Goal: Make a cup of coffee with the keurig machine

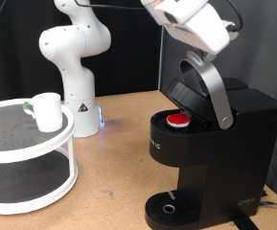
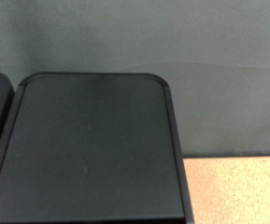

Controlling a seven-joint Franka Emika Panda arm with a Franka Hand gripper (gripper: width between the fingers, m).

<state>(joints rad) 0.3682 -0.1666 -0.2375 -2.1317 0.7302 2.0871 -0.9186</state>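
Observation:
The black keurig machine (image 1: 210, 158) stands on the wooden table at the exterior view's right. Its silver-grey arched lid (image 1: 200, 86) is raised, and a small pod with a red top (image 1: 179, 120) sits in the open holder. The round drip tray (image 1: 169, 208) at the base is bare. The white cup (image 1: 48, 111) stands on the top shelf of a round white rack at the left. The arm's hand (image 1: 191, 21) hovers above the raised lid; its fingers do not show. The wrist view shows the machine's flat black top (image 2: 88, 149).
The two-tier round white rack (image 1: 28, 158) fills the exterior view's left. The white robot base (image 1: 76, 72) stands behind it. A dark curtain backs the table. Bare wooden tabletop (image 1: 114, 172) lies between the rack and the machine.

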